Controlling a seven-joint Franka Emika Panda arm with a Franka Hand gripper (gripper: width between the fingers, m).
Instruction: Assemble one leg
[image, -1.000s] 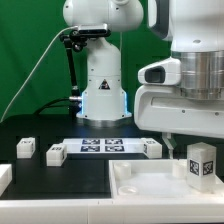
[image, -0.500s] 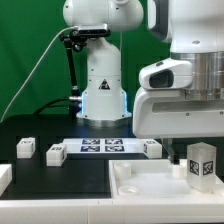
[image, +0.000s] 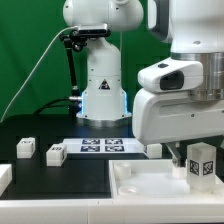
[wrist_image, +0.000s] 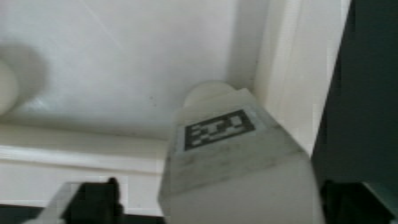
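Observation:
A leg (image: 203, 163), a small white block with a marker tag, stands upright at a corner of the large white square piece (image: 140, 182) at the exterior view's lower right. My gripper (image: 196, 152) hangs straight over it, its fingers straddling the leg. In the wrist view the leg (wrist_image: 228, 140) sits between the two dark fingertips (wrist_image: 89, 203). A gap shows on one side, and the other finger is at the leg's edge. The gripper (wrist_image: 222, 206) looks open around the leg. Three more legs lie on the black table (image: 25, 147), (image: 55, 153), (image: 152, 148).
The marker board (image: 102, 146) lies flat in the middle of the table in front of the robot base (image: 102, 95). A white part (image: 4, 178) shows at the exterior view's left edge. The square piece has a raised rim (wrist_image: 107, 140).
The hand has turned over the leg. The leg itself has stayed in place on the square piece.

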